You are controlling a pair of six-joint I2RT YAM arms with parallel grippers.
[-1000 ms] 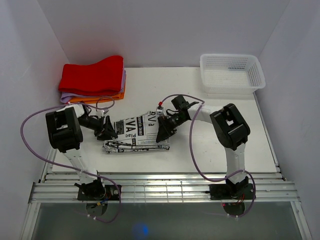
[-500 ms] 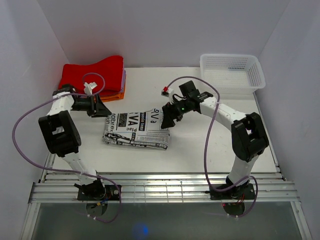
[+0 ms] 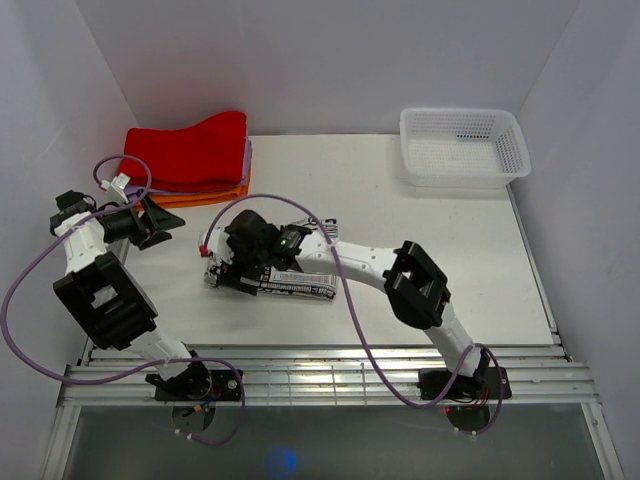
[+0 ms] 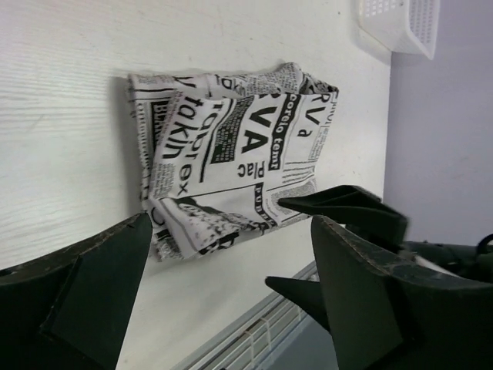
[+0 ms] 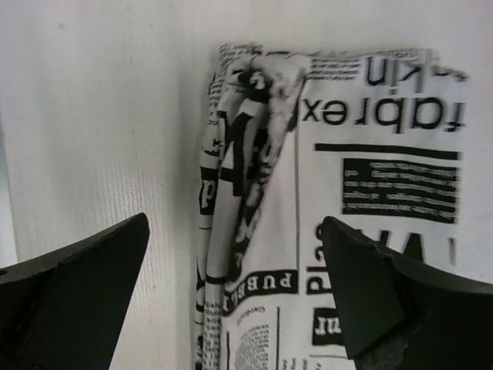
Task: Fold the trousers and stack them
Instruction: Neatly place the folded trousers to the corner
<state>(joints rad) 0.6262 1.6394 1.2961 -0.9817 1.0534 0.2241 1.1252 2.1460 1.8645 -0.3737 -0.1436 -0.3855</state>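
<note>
The trousers [image 3: 305, 285] lie folded into a flat rectangle at the table's left centre, white with black newspaper print. My right gripper [image 3: 225, 266] reaches across and hangs over their left end. In the right wrist view it [image 5: 235, 223] is open, straddling the layered folded edge of the trousers [image 5: 347, 154]; I cannot tell whether it touches the cloth. My left gripper [image 3: 160, 222] sits further left, beside the red stack, open and empty. In the left wrist view it [image 4: 231, 218] faces the trousers [image 4: 231, 146] from a distance.
A stack of folded cloths stands at the back left: red [image 3: 190, 150] on top, with purple and orange [image 3: 195, 198] edges showing beneath. A white mesh basket [image 3: 463, 145] is at the back right. Metal rails [image 3: 320, 372] run along the near edge.
My right arm swung from the trousers' right end across to their left end. My left arm pulled back toward the left wall and its jaws spread wider.
</note>
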